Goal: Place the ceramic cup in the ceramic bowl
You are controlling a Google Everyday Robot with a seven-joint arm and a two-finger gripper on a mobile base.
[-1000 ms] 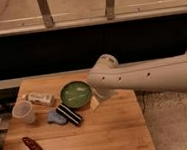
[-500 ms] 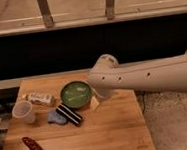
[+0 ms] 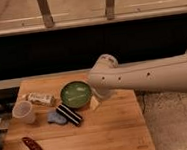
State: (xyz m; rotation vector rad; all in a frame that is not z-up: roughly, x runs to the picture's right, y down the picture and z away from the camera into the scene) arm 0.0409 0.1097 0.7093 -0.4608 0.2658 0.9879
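The ceramic cup (image 3: 23, 111), small, pale and tapered, stands upright at the left edge of the wooden table (image 3: 113, 132). The ceramic bowl (image 3: 76, 94), glossy green with a dark rim, sits near the table's back middle, well right of the cup. My white arm (image 3: 147, 76) reaches in from the right, its bulky joint just right of the bowl. The gripper is hidden behind that joint, far from the cup and holding nothing that shows.
A white labelled tube (image 3: 41, 99) lies between cup and bowl. A blue lump (image 3: 55, 117) and a black bar (image 3: 70, 114) lie in front of the bowl. A dark red object (image 3: 32, 146) lies at the front left. A dark ledge and railing run behind the table.
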